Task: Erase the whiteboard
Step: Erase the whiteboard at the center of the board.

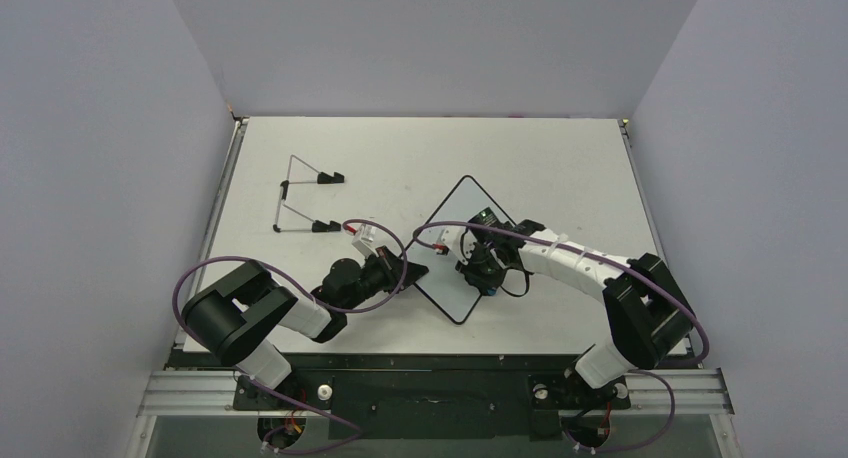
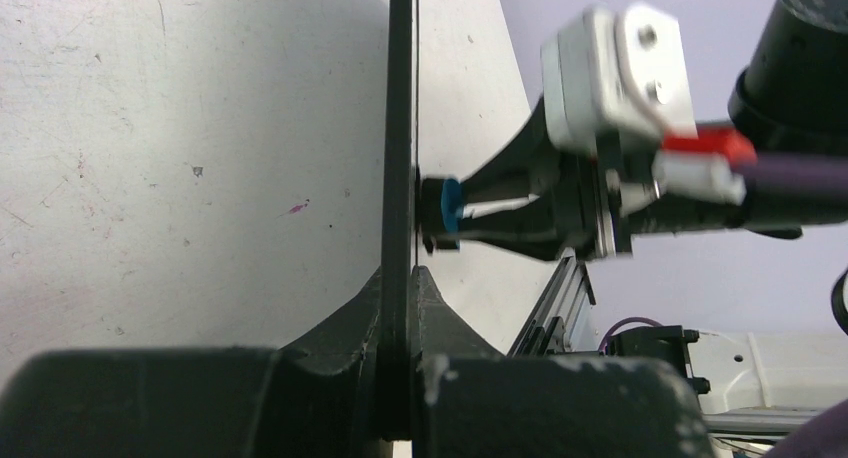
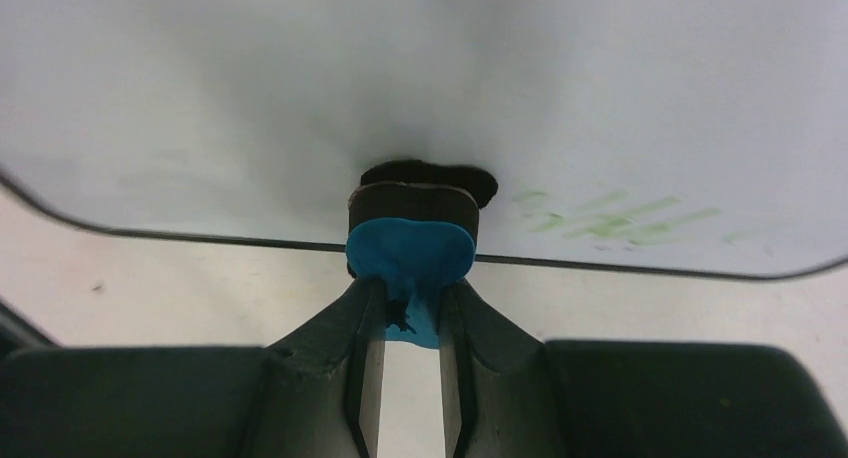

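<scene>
Left claw [image 1: 412,275] clamped on the whiteboard [image 1: 462,208] edge, right claw [image 3: 410,298] pinching the eraser [image 3: 410,248] against its face. Wire stand [image 1: 284,186] well apart; board's turned diamond-wise, 1 corner pointing away.

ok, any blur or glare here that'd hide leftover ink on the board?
Top external: sharp and evenly lit, but the whiteboard is too small to show ink. Left wrist: board seen edge-on and the right gripper looks soft, so no use. Right wrist: no hard glare on the face; faint green marks are readable, slightly soft; a dark shadow rings the eraser.
</scene>
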`<state>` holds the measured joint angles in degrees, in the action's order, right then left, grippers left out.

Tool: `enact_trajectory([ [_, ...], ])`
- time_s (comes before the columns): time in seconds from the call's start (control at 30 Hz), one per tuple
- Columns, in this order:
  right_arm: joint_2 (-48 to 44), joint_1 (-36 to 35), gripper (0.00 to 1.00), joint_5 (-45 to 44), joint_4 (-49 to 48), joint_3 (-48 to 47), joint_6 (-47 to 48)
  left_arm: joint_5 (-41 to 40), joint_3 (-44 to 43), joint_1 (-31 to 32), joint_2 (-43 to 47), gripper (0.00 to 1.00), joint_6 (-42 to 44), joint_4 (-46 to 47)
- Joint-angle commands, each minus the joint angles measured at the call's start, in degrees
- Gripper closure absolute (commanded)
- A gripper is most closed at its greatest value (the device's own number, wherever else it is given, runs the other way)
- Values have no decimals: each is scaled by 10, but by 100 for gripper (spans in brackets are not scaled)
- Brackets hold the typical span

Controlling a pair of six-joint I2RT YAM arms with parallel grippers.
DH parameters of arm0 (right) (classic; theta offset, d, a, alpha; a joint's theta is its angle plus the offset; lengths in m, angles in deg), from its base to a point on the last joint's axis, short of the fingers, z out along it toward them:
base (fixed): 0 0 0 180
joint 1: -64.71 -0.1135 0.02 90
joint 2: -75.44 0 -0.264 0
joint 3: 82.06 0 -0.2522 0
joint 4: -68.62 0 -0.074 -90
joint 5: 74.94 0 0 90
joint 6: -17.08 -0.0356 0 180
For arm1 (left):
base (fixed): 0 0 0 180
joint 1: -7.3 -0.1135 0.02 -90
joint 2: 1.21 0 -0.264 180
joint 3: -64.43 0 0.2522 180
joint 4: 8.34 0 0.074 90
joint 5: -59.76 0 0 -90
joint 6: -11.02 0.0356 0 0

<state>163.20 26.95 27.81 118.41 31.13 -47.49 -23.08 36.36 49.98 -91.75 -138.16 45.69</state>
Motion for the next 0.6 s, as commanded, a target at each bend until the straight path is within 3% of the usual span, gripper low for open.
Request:
enact_trajectory([
  [0.0, 11, 55, 100, -62, -67, -14, -43, 37, -31, 10, 19, 100, -20, 73],
  [0.1, 12, 52, 100, -19, -57, -13, -33, 38, -33, 10, 15, 100, -21, 76],
  [0.3, -19, -24, 100, 74, -15, -10, 27, 37, -30, 11, 18, 100, -22, 78],
  [0.57, -17, 66, 100, -40, -82, -10, -50, 33, -33, 16, 19, 100, -19, 74],
])
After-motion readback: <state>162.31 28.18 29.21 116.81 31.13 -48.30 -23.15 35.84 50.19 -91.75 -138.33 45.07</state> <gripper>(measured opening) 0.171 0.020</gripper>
